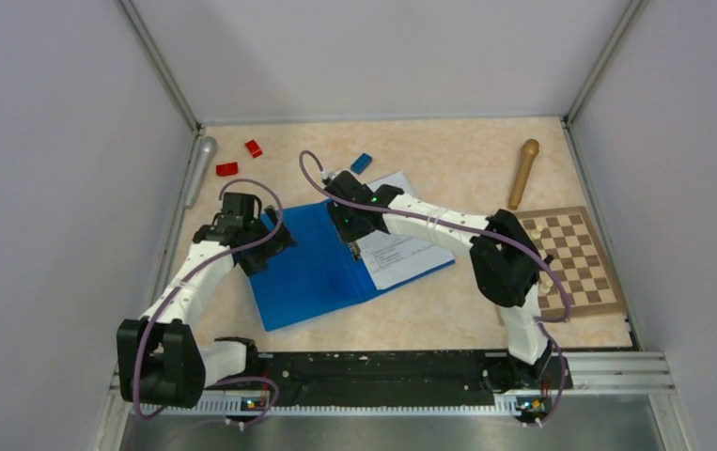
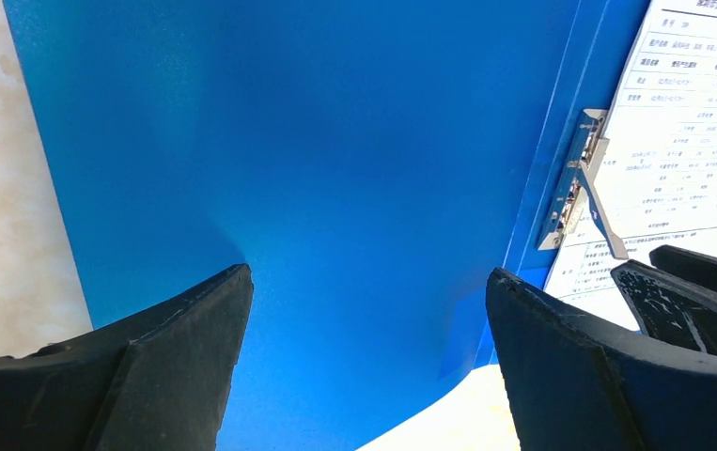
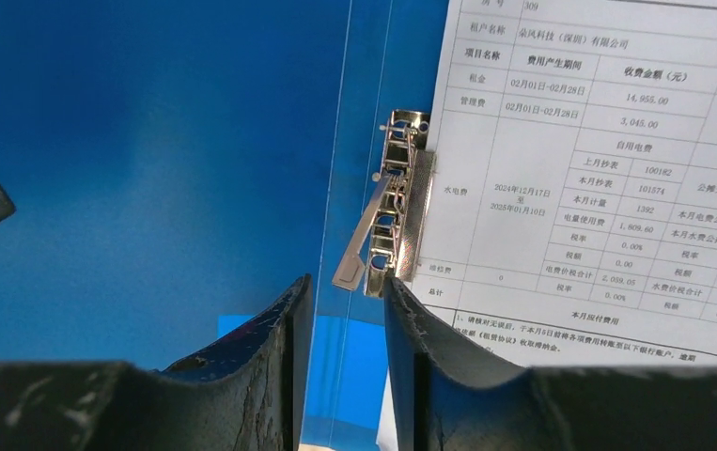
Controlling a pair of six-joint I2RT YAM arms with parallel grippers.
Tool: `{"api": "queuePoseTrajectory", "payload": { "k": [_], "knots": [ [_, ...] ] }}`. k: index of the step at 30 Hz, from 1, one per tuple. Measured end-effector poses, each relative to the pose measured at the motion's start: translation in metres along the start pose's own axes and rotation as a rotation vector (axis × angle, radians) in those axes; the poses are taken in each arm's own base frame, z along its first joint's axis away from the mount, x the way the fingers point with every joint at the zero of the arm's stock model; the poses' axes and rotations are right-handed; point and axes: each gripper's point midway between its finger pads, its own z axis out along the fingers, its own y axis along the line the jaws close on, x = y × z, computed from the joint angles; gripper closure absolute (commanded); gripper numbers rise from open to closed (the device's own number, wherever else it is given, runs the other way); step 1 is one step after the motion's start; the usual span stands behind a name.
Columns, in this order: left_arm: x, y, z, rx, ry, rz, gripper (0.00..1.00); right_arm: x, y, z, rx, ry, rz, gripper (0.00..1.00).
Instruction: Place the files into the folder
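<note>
The bright-blue folder (image 1: 307,272) lies open on the table. The files (image 1: 401,249), white sheets with printed tables, rest on its right half beside the metal clip (image 3: 397,197), whose lever stands raised. My right gripper (image 3: 347,280) hovers over the spine at the clip's near end. Its jaws are narrowed to a small gap and nothing is caught between them. My left gripper (image 2: 368,272) is wide open over the bare left cover (image 2: 335,141), holding nothing. In the left wrist view the files (image 2: 683,141) and the clip (image 2: 575,183) show at right.
Two red blocks (image 1: 254,147) (image 1: 226,169), a small blue block (image 1: 362,163) and a silver cylinder (image 1: 200,169) lie at the back left. A wooden pestle (image 1: 523,174) and a chessboard (image 1: 575,258) sit at right. Walls enclose three sides.
</note>
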Motion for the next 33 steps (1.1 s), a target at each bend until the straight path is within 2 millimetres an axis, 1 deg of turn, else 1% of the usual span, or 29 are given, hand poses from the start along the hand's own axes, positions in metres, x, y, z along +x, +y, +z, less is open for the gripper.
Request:
{"api": "queuePoseTrajectory", "payload": {
  "k": [4,8,10,13,20,26,33],
  "knots": [
    [0.003,0.001,0.003,0.003,0.005,-0.001,0.01,0.008,-0.002,0.011,0.012,0.033,-0.006,0.69],
    [0.001,0.000,0.003,0.011,0.001,0.001,0.01,0.014,-0.004,0.013,0.020,0.053,-0.014,0.72],
    [0.001,-0.001,0.003,0.012,0.001,0.001,0.01,0.014,-0.004,0.013,0.020,0.053,-0.014,0.74],
    [0.001,-0.002,0.003,0.020,-0.001,0.001,0.01,0.014,-0.004,0.013,0.020,0.053,-0.014,0.75],
    [0.001,-0.005,0.003,0.032,0.000,0.002,0.01,0.014,-0.002,0.013,0.022,0.052,-0.018,0.70],
    [0.001,-0.005,0.004,0.032,0.005,0.002,0.01,0.012,-0.001,0.012,0.020,0.049,-0.018,0.70],
    [0.002,-0.004,0.007,0.025,0.013,0.001,0.01,0.009,0.000,0.011,0.016,0.042,-0.018,0.73]
  ]
}}
